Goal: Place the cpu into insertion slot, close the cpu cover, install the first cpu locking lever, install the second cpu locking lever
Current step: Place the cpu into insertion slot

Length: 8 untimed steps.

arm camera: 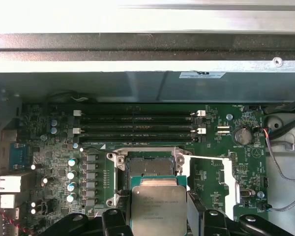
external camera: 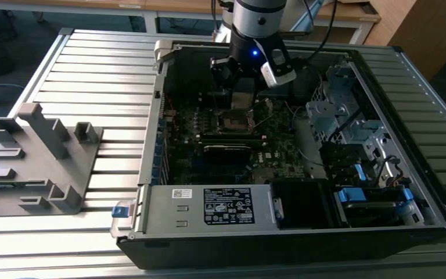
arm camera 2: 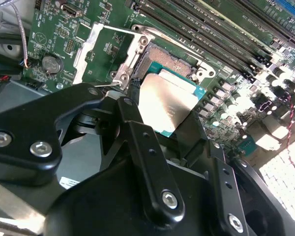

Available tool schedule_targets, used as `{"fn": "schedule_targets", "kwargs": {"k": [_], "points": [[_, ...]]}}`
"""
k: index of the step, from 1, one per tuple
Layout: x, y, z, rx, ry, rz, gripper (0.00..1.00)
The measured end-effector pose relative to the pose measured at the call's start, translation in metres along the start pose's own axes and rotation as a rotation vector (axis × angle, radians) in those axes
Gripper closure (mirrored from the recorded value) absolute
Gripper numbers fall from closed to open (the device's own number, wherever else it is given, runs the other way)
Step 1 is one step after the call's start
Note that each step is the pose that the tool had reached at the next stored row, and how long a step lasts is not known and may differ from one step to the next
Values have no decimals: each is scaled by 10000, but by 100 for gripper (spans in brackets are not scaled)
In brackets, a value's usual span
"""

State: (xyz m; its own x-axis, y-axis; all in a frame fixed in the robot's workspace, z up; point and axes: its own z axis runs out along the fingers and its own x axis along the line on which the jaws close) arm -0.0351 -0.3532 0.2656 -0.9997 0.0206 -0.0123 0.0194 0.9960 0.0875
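Observation:
My gripper (arm camera 2: 160, 118) is shut on the cpu (arm camera 2: 167, 101), a flat silver-topped chip pinched by its edges between two black fingers (arm camera 2: 137, 132). In the first wrist view the cpu (arm camera: 157, 204) hangs in the gripper (arm camera: 160, 219) just short of the insertion slot (arm camera: 150, 167), partly overlapping its near rim. The insertion slot (arm camera 2: 169, 61) lies bare, its dark pin field showing. The cpu cover (arm camera 2: 88, 46) is swung open beside the slot. In the exterior view the gripper (external camera: 243, 99) hovers low over the insertion slot (external camera: 234, 121) inside the case.
The open computer case (external camera: 153, 192) lies on a slatted metal table (external camera: 91, 70). Long memory slots (arm camera: 137, 125) run past the socket, capacitors (arm camera: 71, 174) flank it. A grey fixture (external camera: 37, 163) stands at the exterior view's left. A drive cage (external camera: 339, 110) fills the right.

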Motion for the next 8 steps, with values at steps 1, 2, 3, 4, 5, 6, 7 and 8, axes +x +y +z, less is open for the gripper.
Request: {"fn": "schedule_targets", "kwargs": {"k": [1,2,3,4,5,6,7,8], "points": [[0,0,8,-2,-1,0,46],[0,-1,16,-1,0,0,46],[0,-2,25,-1,-2,1,46],[1,-3,34,-1,-3,1,46],[1,-4,45,-1,-5,0,46],[2,-5,56,-1,-10,-1,46],[2,-6,68,-1,-16,-2,46],[2,-7,81,-2,-24,-8,46]]}}
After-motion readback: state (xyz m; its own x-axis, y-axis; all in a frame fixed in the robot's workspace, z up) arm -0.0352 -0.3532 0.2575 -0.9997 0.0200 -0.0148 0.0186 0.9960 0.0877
